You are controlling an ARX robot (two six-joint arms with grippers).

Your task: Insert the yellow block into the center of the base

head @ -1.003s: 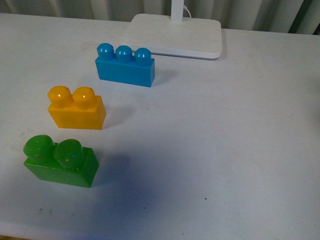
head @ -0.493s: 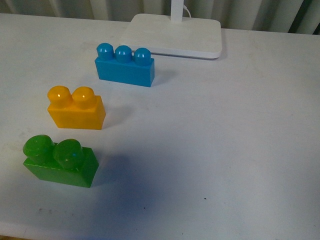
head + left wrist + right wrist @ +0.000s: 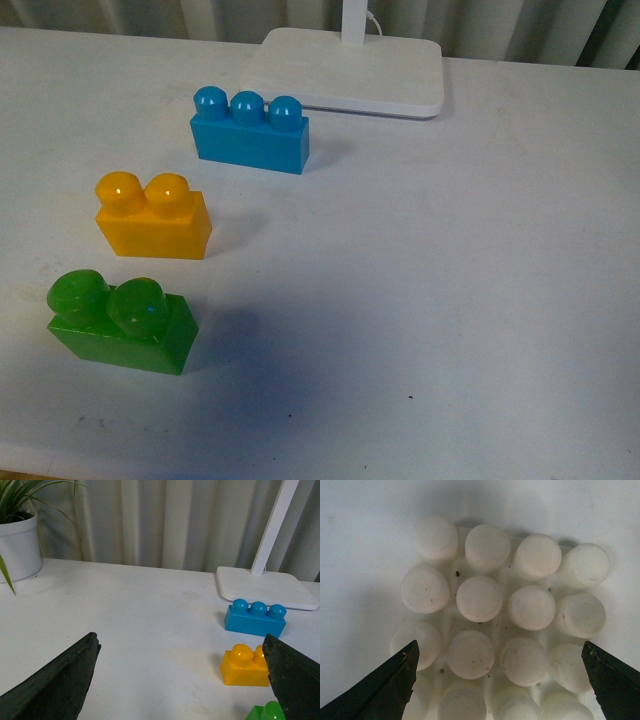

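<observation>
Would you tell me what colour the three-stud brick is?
The three-stud brick is blue, clearest in the front view.

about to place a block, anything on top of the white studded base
Nothing sits on the base: its studs are bare but for dark specks. The bottom edge of the right wrist view cuts off two corners.

The yellow block (image 3: pixel 153 222) stands upright on the surface (image 3: pixel 450 280), its two round studs on top. The base (image 3: pixel 479 599), white with round studs, lies flat.
</observation>
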